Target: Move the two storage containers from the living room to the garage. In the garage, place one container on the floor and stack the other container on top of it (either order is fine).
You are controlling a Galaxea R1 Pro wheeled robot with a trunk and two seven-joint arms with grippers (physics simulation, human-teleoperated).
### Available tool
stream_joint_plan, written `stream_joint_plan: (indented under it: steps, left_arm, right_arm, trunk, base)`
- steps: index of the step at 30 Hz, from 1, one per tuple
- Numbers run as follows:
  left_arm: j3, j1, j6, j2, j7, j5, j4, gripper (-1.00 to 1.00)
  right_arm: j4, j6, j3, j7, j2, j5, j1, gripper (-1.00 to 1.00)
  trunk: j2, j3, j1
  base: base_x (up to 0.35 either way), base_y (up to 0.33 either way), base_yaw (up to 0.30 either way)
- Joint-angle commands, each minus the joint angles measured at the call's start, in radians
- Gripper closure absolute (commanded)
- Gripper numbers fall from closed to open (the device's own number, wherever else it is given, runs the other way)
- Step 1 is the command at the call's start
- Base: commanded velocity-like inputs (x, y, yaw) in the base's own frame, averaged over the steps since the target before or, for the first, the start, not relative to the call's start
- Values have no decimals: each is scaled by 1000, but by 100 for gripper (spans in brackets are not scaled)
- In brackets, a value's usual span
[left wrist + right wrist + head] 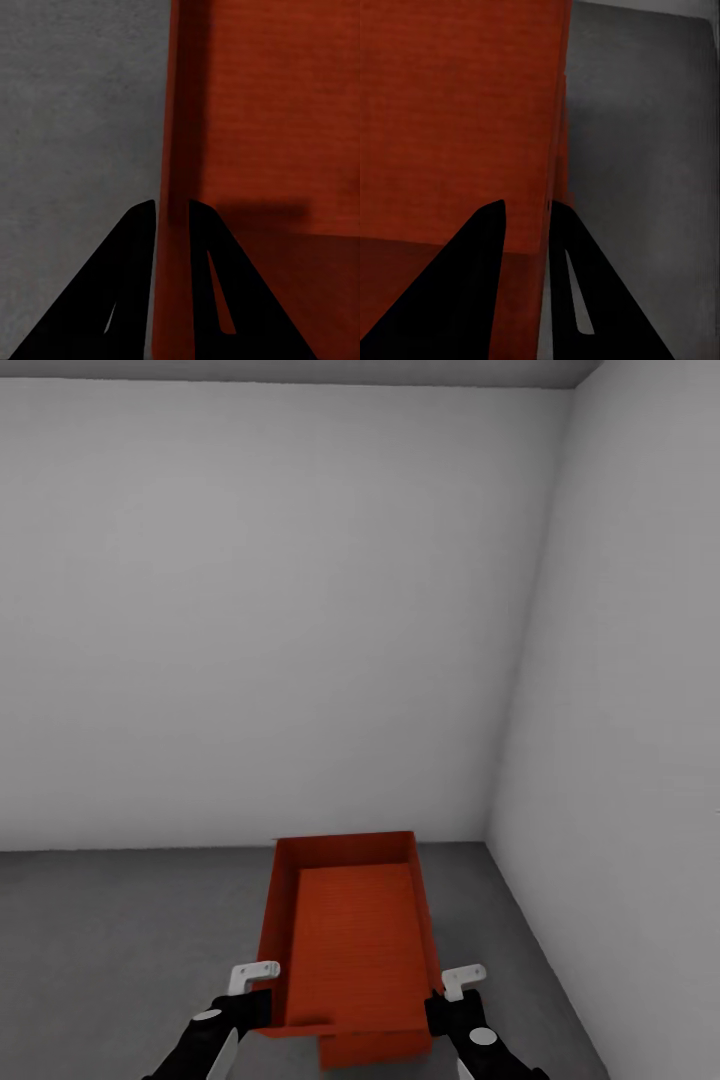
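Corner of the garage, head view. We hold the upper storage container, an orange-red lidless bin, by its two long walls. The left gripper pinches the left wall near the bin's near end, and the right gripper pinches the right wall opposite. In the left wrist view the dark fingers straddle the thin wall, one outside over the floor and one inside the bin, closed narrowly on it. The right wrist view shows the same pinch on the other wall.

A second orange-red container peeks out beneath the near edge of the held one, on the dark grey concrete. Whether the upper bin already rests on it we cannot tell. Pale grey walls close the corner behind.

In our judgement the step in hand is the stacking. To do it well, we keep both grippers level so the bin does not tilt. We square its edges over the lower bin, lower it evenly, and open both grippers only once it is seated.
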Motion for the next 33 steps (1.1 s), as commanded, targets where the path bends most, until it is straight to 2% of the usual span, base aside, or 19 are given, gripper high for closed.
stream_joint_plan:
  steps: [1, 6, 24, 33]
  left_arm:
    - [8, 0, -77, -1, 28, -17, -4, 100]
    - [8, 0, -80, -1, 28, -16, -4, 100]
    - [8, 0, -78, -1, 27, -16, -4, 100]
    - [8, 0, -76, -1, 28, -16, -4, 100]
  right_arm:
    - [3, -2, 14, 85, 25, -6, 0, 100]
    - [3, -2, 13, 85, 25, -6, 0, 100]
    - [3, -4, 13, 84, 25, -6, 0, 100]
    - [3, -4, 14, 85, 25, -6, 0, 100]
  trunk:
    - [-1, 0, 1]
    - [-1, 0, 1]
    - [-1, 0, 1]
    - [-1, 0, 1]
  base:
    - [328, 0, -274]
    - [213, 0, -42]
    - [13, 0, 1]
    - [267, -104, 228]
